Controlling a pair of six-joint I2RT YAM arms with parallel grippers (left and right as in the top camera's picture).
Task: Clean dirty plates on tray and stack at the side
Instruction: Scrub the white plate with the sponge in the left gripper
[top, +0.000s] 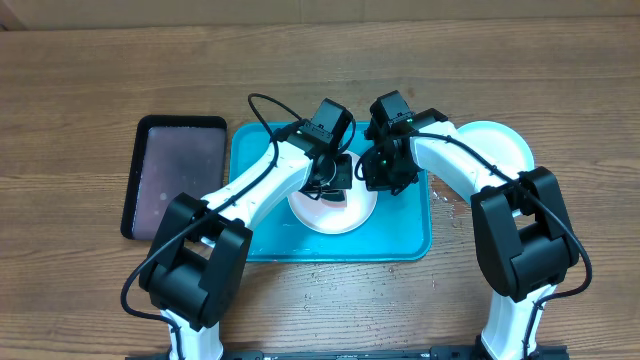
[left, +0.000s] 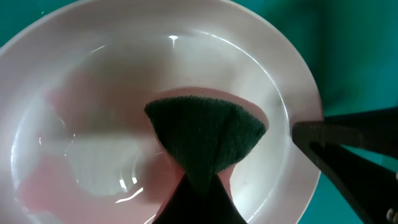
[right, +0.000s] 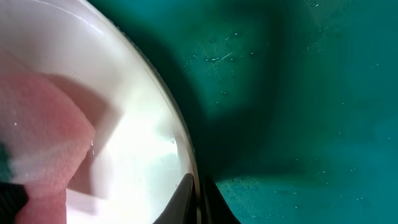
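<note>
We see the white plate (top: 335, 215) on the turquoise tray (top: 265, 235) at the middle of the desk (top: 90, 70), partly hidden under both wrists. The left gripper (left: 194, 202) has its fingers closed on a sponge (left: 205, 134) that lies against the plate. The right gripper (right: 198, 202), cut off by the picture edge, has its fingers narrow on the plate's right rim. At the far right, the arm partly covers a light cyan plate (top: 503, 145).
</note>
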